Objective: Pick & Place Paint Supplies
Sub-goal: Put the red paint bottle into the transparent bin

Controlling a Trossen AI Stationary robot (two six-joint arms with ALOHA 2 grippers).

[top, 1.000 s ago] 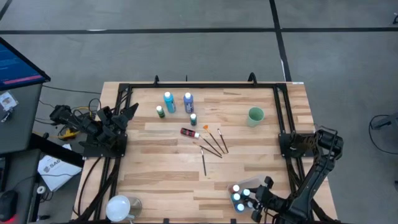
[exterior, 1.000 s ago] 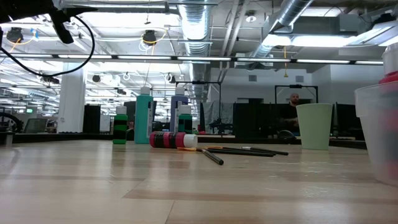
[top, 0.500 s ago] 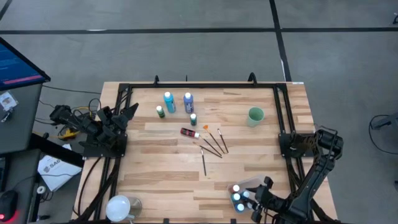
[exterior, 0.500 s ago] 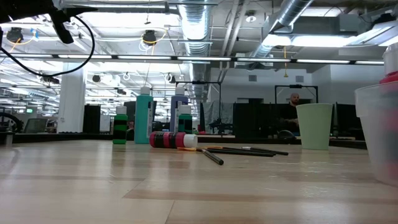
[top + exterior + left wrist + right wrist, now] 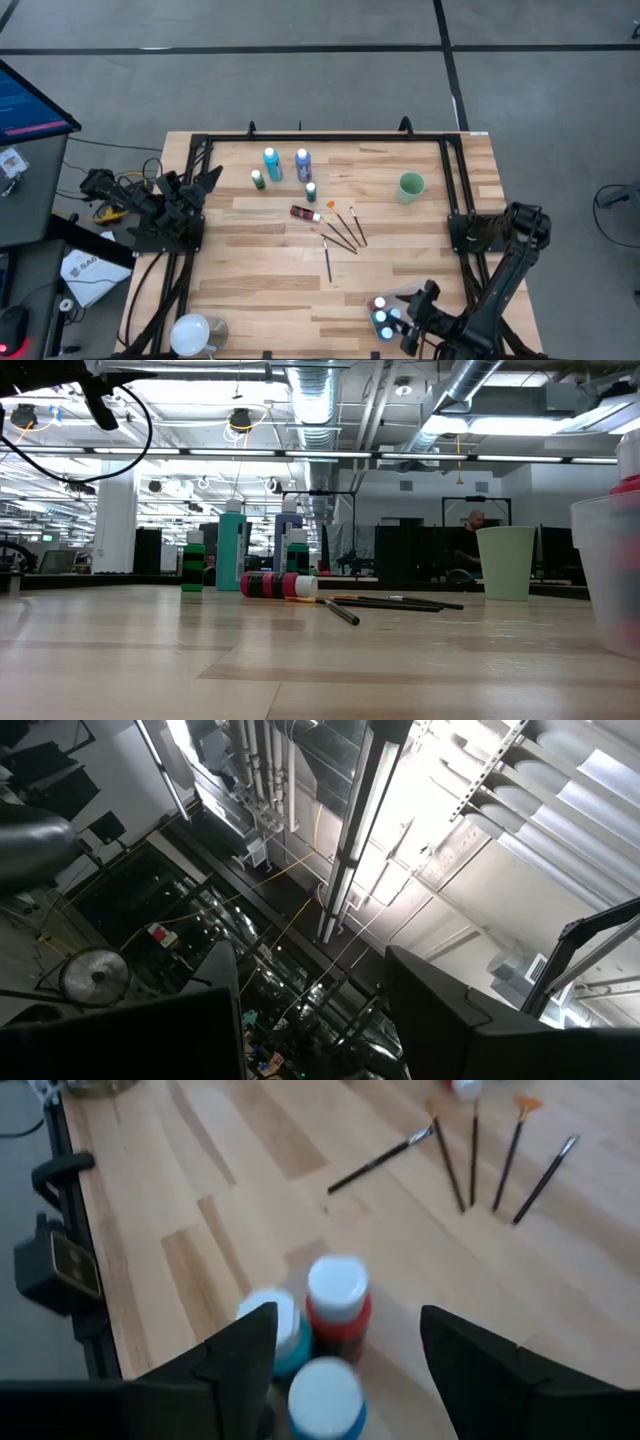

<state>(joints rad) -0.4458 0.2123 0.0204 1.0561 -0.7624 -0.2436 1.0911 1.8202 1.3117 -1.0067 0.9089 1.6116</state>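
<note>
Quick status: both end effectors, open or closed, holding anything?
Left end effector: open, empty, parked over the table's left edge.
Right end effector: open, empty, over the bottles in the tub.

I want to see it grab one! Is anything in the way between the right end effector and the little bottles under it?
Nothing visible. The right end effector hangs open right above the bottles in the tub, with only air between.

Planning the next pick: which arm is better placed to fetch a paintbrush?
Right, probably. The right gripper hangs open over the clear tub at the near right, with the paintbrushes ahead of it. The left gripper is parked at the table's left edge, pointing at the ceiling.
</note>
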